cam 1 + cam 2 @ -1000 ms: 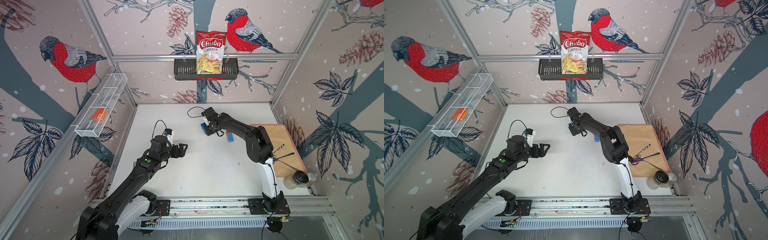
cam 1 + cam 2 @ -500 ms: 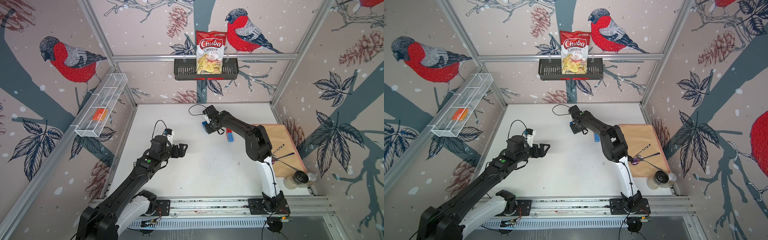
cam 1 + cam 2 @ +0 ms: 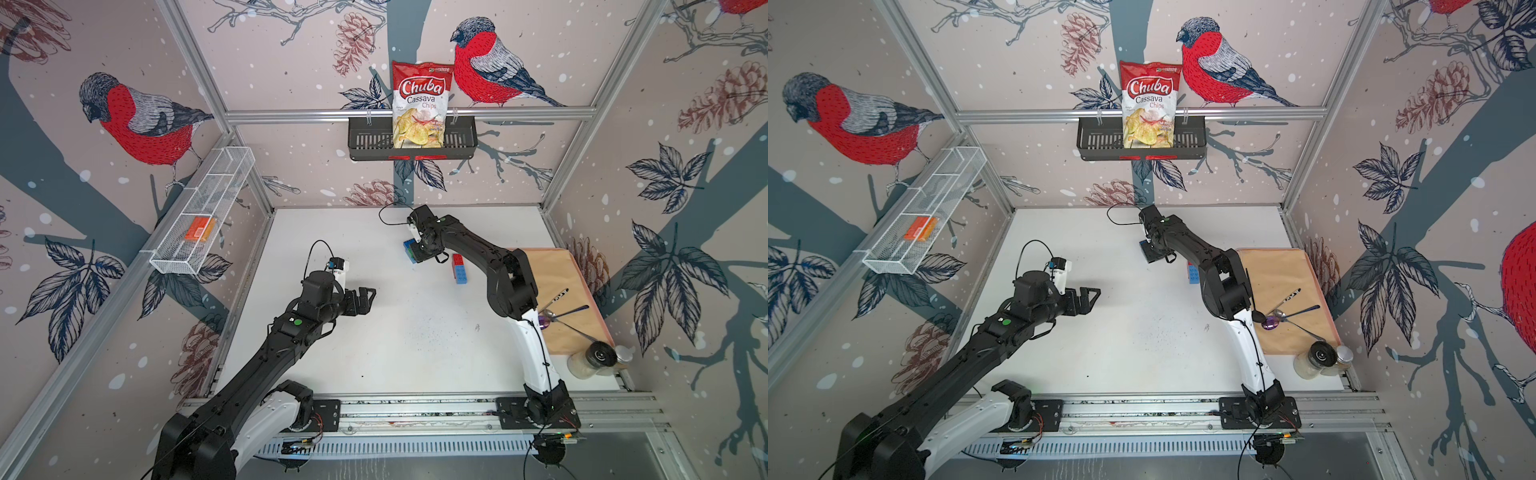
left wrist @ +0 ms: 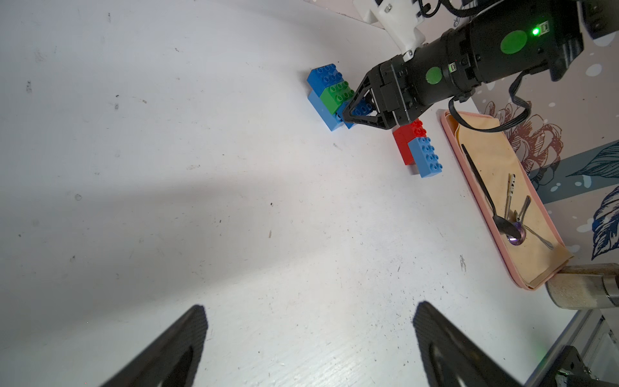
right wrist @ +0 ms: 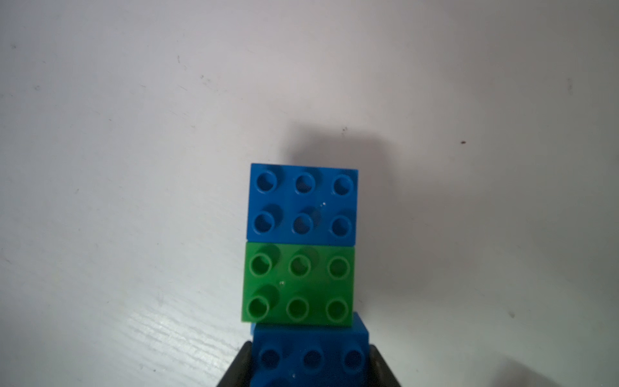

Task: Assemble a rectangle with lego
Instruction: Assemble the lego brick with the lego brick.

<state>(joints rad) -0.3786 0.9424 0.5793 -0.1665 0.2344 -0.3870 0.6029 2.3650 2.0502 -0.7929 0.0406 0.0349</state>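
Toward the far edge of the table [image 3: 415, 340], in both top views, finds the right gripper [image 3: 417, 254] down on a short lego stack [image 3: 409, 249], jaws hidden from above by the wrist. Places a red brick [image 3: 458, 260] and a light blue brick [image 3: 460, 275], touching each other, near that stack on the side of the right edge. Shows the left gripper [image 3: 369, 300] well apart, toward the left edge, spread wide and empty.

From the left wrist, looks past the parted fingers [image 4: 181, 331] to the stack: dark blue brick [image 4: 324, 75] and green brick [image 4: 339, 93] side by side on a light blue base [image 4: 321, 110], with the right gripper clamped on a second dark blue brick [image 4: 363, 108] at the base's free end.

From the right wrist, shows that held brick pinched between both pads [image 5: 236, 367], touching the green one, a shade out of line with it. Cannot tell whether seated.

Reads as the placing step for the row's third brick. Calls next for squaring it to the green brick, pressing straight down, then letting go; red and light blue pair not yet joined.
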